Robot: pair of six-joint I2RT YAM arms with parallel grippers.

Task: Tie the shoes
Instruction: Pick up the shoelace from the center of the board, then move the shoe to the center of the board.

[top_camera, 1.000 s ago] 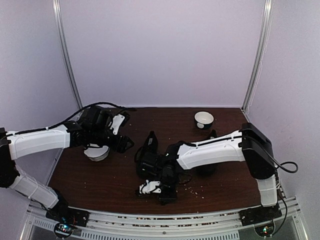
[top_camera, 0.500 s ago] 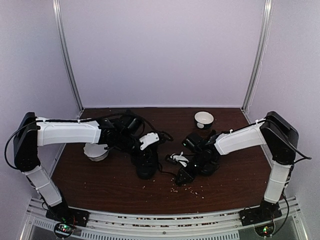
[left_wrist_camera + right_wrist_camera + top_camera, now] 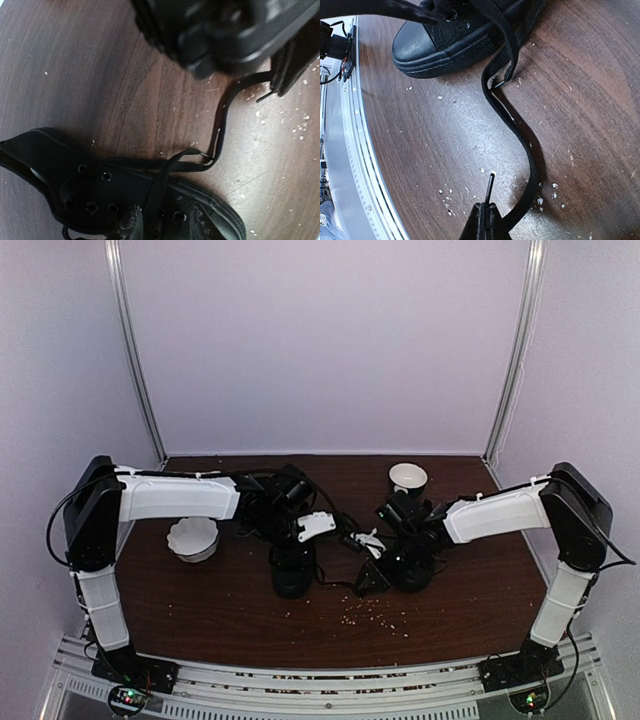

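Pinching a black lace [image 3: 532, 170], the right claw [image 3: 486, 212] is fully closed.

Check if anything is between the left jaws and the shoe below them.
Nothing visible does. The left jaws hang open right over the shoe, one crossed lace running between them. The right jaws pinch a lace end off to the side, clear of that gap.

Place: a robot lab test cell.
Table [image 3: 230, 610]: dark wood-grain top flecked with pale crumbs [image 3: 375, 612].
Walls [image 3: 320, 340]: plain lilac panels closing the table's back and both sides.
Posts [image 3: 135, 350]: slim metal uprights at the table's back corners.
Rail [image 3: 320, 685]: slotted aluminium strip along the table's near edge, holding two arm bases [image 3: 118, 662] and lit circuit boards [image 3: 127, 698].
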